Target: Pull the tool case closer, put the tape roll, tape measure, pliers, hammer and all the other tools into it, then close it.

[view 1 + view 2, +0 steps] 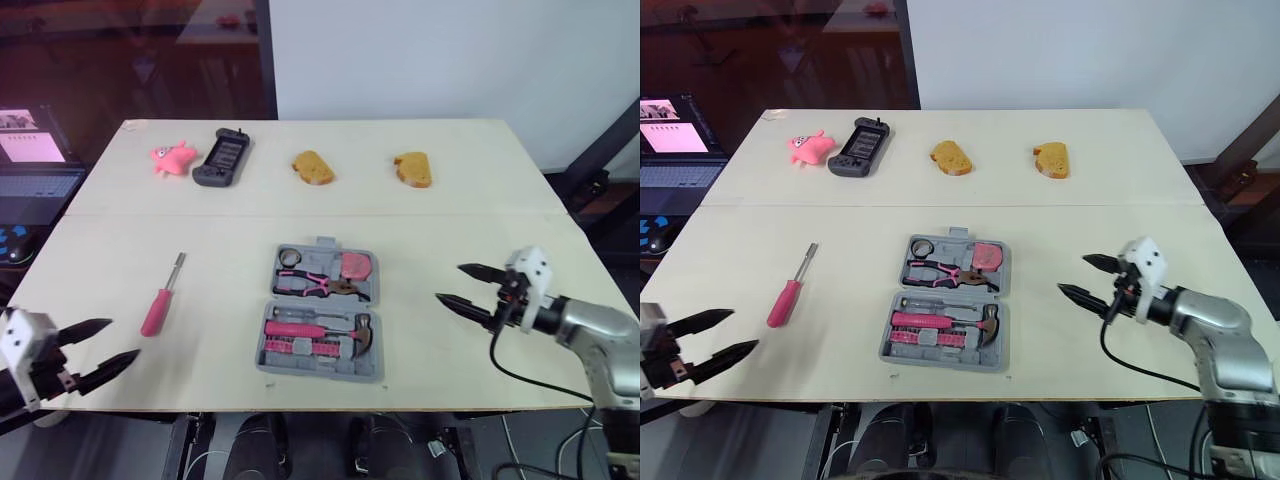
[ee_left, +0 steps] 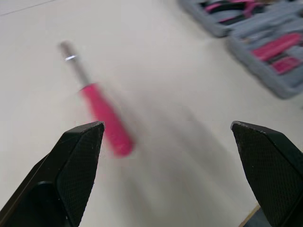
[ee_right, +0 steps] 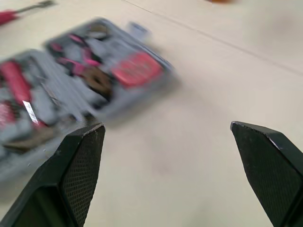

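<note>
**Left pincer [image 1: 118, 340] spread and empty, short of the pink screwdriver [image 1: 160, 305].**
The screwdriver lies flat on the desk [image 1: 450, 220] ahead of this pincer, handle end nearer, touching neither finger. The open tool case [image 1: 320, 373] sits to the pincer's inner side, between it and the right pincer [image 1: 452, 283], which is also spread and holds nothing. A good pick, I judge, straddles the thick handle crosswise, low to the desk; the thin shaft could slip. Then it can be laid in a free slot.
</note>
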Robot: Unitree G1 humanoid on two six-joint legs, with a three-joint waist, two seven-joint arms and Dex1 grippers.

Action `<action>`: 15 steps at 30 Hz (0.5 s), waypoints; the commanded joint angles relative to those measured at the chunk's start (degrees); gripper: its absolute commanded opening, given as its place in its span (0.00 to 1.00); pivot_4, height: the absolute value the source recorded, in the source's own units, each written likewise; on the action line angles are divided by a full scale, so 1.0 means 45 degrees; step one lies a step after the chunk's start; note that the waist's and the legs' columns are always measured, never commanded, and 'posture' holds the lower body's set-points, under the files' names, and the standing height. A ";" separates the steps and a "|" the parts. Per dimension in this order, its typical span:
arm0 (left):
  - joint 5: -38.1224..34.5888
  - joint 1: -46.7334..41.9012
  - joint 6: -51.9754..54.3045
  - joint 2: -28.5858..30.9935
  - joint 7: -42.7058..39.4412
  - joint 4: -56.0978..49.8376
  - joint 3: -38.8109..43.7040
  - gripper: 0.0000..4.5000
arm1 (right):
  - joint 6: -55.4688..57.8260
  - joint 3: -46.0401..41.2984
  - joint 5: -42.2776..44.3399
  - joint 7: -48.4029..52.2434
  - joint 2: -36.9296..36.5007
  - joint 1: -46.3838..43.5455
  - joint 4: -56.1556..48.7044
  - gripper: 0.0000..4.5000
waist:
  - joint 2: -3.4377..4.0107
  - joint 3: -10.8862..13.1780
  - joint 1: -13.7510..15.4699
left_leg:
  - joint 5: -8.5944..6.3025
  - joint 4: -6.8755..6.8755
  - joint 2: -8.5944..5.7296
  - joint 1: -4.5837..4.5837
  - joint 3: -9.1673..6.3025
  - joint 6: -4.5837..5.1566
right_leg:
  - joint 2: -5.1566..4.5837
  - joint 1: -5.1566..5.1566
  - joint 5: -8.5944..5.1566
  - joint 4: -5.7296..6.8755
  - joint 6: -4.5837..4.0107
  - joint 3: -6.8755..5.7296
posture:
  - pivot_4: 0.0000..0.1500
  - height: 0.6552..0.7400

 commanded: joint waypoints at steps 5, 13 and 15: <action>-0.0419 -0.0053 -0.0759 -0.0029 0.0327 0.1963 0.1784 1.00 | -0.1862 -0.1685 -0.0103 0.0032 -0.0917 0.0507 0.2210 0.99 | -0.0004 0.0008 -0.0016 | -0.0003 -0.0007 -0.0003 0.0001 0.0002 0.0002 | -0.0007 0.0000 -0.0001 -0.0017 -0.0002 -0.0001 | 1.00 0.75; -0.0612 -0.0373 -0.0464 -0.0183 0.0650 0.1267 0.1647 1.00 | -0.1118 -0.1115 0.0532 0.0098 -0.0751 -0.0354 0.1425 0.99 | -0.0002 0.0010 -0.0058 | -0.0003 -0.0008 0.0001 0.0005 0.0002 0.0001 | -0.0008 0.0007 0.0002 -0.0018 -0.0002 -0.0003 | 1.00 0.75; -0.0574 -0.0295 -0.0267 -0.0287 0.0968 0.0690 0.1602 1.00 | -0.0147 -0.0725 0.1127 0.0147 -0.0668 -0.0714 0.0292 0.99 | -0.0001 0.0011 -0.0090 | -0.0002 -0.0011 0.0001 0.0005 0.0002 0.0003 | -0.0008 0.0009 0.0003 -0.0018 -0.0001 -0.0002 | 1.00 0.75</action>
